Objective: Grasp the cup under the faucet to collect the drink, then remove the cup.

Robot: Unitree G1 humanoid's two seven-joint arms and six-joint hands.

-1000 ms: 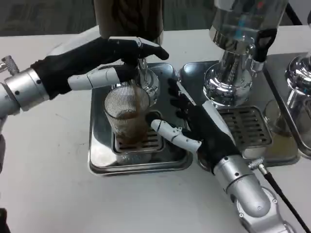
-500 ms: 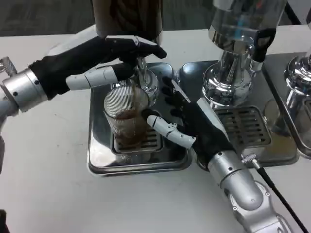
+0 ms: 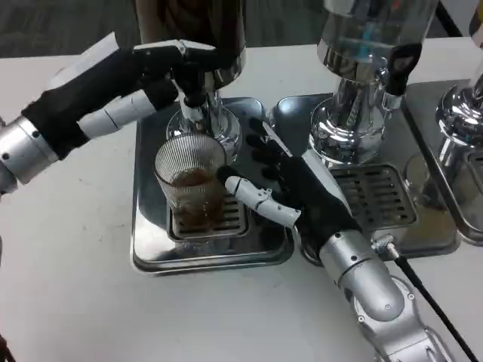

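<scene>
The cup (image 3: 190, 181), ribbed glass with brown drink in its bottom, stands on the grate of the metal tray (image 3: 151, 253), just below the faucet (image 3: 192, 105). My left hand (image 3: 128, 83) reaches over the cup with its fingers on the faucet's lever. My right hand (image 3: 290, 188) lies just right of the cup, fingers spread, a white finger touching the glass; nothing is gripped.

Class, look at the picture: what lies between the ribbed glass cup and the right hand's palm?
In the head view, only the right hand's white thumb, reaching to the cup; below it shows the tray's grille.
</scene>
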